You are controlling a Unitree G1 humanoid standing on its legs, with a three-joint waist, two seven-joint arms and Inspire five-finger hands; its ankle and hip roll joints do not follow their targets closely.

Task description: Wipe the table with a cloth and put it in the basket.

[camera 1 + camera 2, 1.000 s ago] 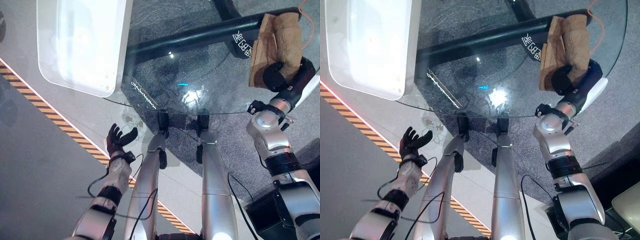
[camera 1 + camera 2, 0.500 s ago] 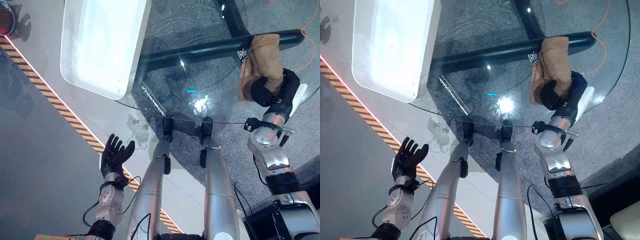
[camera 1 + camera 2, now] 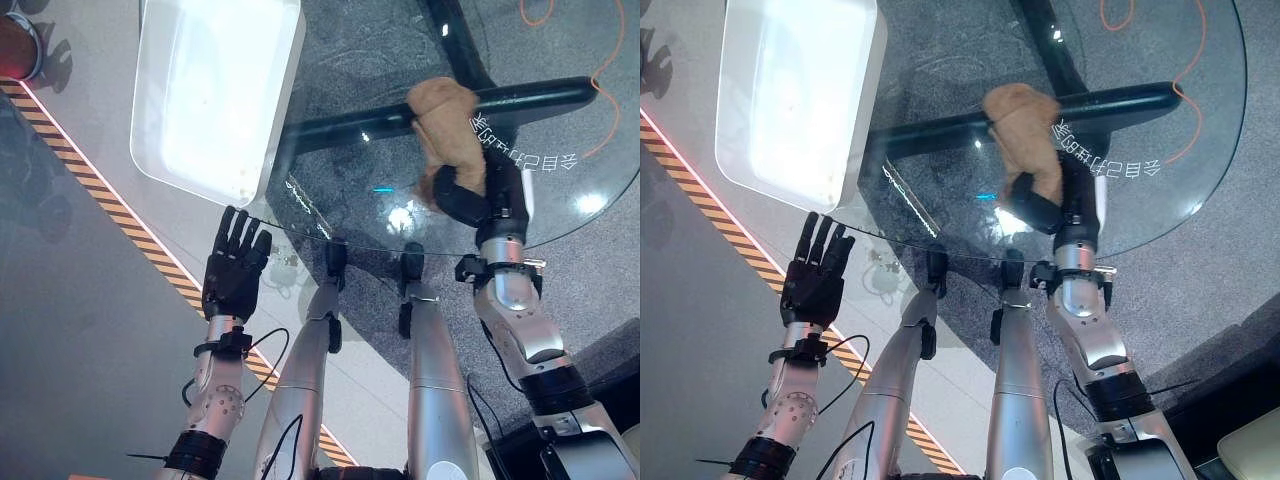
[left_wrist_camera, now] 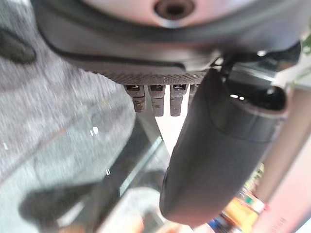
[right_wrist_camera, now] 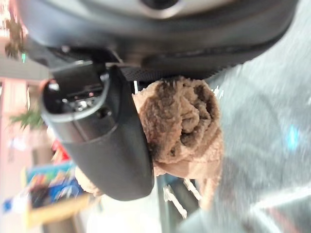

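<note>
Brown fluffy cloth [image 3: 447,125] is bunched in the clenched right hand [image 3: 478,196] over the round glass table [image 3: 560,120], so it may slip out while wiping, and the left hand [image 3: 235,268] hangs open.

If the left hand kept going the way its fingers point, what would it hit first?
Likely the near corner of the white basket. The left hand is open, fingers straight, pointing up toward it and the glass table edge; which comes first is unclear, since depth is hard to judge.

Glare on glass table [image 3: 560,200] (wrist views blurred).
</note>
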